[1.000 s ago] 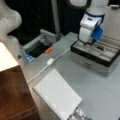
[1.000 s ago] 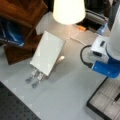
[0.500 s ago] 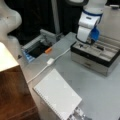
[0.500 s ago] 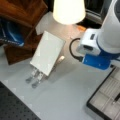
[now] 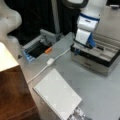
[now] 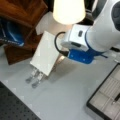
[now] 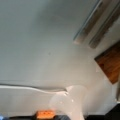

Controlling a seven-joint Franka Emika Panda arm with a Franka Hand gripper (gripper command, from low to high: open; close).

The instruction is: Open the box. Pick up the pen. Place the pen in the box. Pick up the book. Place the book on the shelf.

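Observation:
The box (image 5: 93, 59) stands open at a front view's right, its beige compartments showing. A slim dark pen (image 6: 117, 97) lies inside the box (image 6: 98, 106). My gripper (image 5: 79, 48) hangs over the bare table between the box and the book, under the white and blue wrist. The white spiral-bound book (image 5: 57, 96) lies flat on the grey table, apart from the gripper. It also shows next to the arm as the book (image 6: 46, 53). The brown shelf (image 5: 12, 95) with a pale top stands beside the book. In the wrist view I see no fingers that I can name.
A grey open tray (image 5: 32, 45) with a blue edge sits at the table's far left. A white cable with plug (image 5: 50, 61) and an orange piece (image 5: 48, 50) lie between tray and book. Perforated metal strips (image 6: 33, 78) lie by the book. A lamp shade (image 6: 68, 11) hangs overhead.
The arm has swung away from the box towards the book's side of the table. The pen stays in the box and the book has not moved.

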